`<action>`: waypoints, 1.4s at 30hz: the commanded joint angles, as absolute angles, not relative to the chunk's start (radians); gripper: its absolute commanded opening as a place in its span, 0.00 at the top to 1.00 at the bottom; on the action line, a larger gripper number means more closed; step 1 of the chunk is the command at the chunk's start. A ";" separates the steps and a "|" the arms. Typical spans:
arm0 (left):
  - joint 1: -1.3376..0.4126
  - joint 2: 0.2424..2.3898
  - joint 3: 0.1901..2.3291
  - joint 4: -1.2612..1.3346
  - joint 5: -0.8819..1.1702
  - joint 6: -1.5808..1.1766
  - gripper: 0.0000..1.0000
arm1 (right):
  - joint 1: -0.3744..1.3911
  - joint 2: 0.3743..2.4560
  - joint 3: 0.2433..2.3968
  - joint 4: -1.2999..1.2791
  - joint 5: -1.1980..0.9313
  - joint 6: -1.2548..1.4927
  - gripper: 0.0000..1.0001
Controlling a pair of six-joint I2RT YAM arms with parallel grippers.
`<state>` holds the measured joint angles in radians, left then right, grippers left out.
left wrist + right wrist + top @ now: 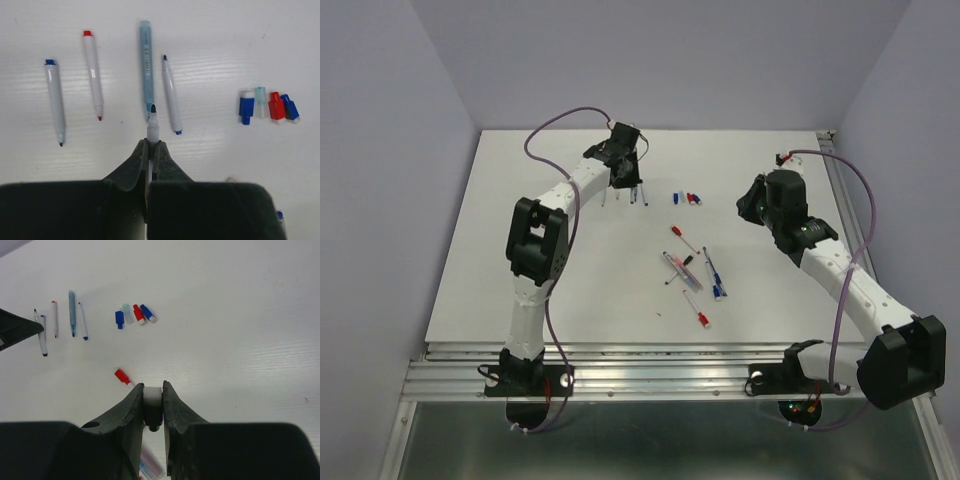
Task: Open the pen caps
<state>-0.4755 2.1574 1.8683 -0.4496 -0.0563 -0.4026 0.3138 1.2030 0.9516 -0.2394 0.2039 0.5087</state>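
Note:
My left gripper [623, 168] is shut on an uncapped white pen with a black tip [152, 126], held over the far table; its jaws [151, 145] pinch the barrel. My right gripper [752, 202] is shut on a stubby black cap with a white end [153, 396], held above the table. Several loose pen caps lie in a row: blue [245, 106], clear [260, 95], red [275, 106] and blue [290, 109]. They also show in the top view [688, 198] and the right wrist view [133, 314].
Several uncapped pens lie side by side in front of the left gripper: blue-ended [54, 100], red [93, 75], teal [145, 65], blue-ended [171, 95]. A cluster of capped pens [688, 272] lies mid-table, with a red-capped one [121, 375] nearest the right gripper.

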 commanded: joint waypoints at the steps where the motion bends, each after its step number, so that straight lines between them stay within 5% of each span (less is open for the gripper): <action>1: -0.427 2.199 1.954 -0.472 -0.068 -0.319 1.00 | 0.311 1.190 0.925 -0.236 0.196 0.494 0.95; 19: -0.385 2.399 2.120 -0.497 -0.043 -0.305 0.96 | 0.311 1.316 0.953 -0.203 0.160 0.489 0.92; 38: -0.399 2.214 2.053 -0.523 0.040 -0.351 0.41 | 0.311 1.810 1.255 -0.141 0.038 0.451 0.87; 42: -0.428 2.080 1.950 -0.480 0.106 -0.344 0.19 | 0.311 1.887 1.319 -0.149 0.023 0.439 0.83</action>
<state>-0.3954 2.3081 2.0136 -0.5159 0.0349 -0.3454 0.3138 1.8404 1.2266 -0.1917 0.0502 0.4637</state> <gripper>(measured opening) 0.731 0.233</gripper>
